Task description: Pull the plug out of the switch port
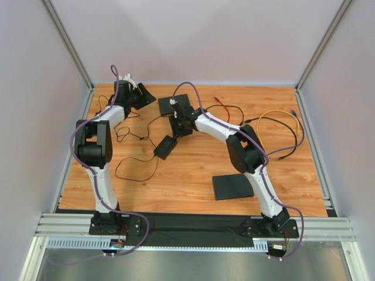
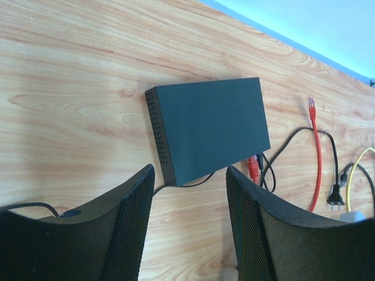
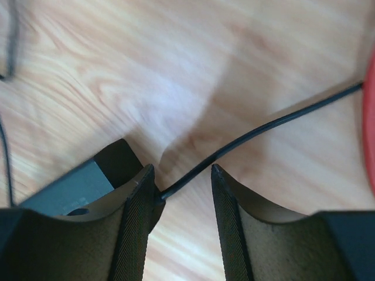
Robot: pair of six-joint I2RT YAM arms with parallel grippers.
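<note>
The right gripper (image 3: pixel 180 175) hangs low over the wooden worktop (image 1: pixel 193 170), just on the near side of the dark switch (image 2: pixel 208 129). Its jaws are partly open and astride a thin black cable (image 3: pixel 263 132), which runs between the fingers unpinched; we see nothing held. A grey box corner (image 3: pixel 82 184) sits just beside its left-hand finger. We take it for the small black power adapter, though blur leaves that unsure.

The red plug (image 2: pixel 253 167) sits in a port on the switch's edge facing the arm bases, at the corner toward the right arm. The right wrist view shows only a red blur (image 3: pixel 369 117) at its right border. From that we judge the plug lies off to that side of the gripper, not between its jaws.

The plug's body points out of the switch toward the near edge of the worktop, and we judge that to be the line of any pull.

The left gripper (image 2: pixel 190 175) hovers just to the left of the switch, close to it and looking across at it, jaws partly open and empty. The right arm is the nearer of the two to the plug.
</note>
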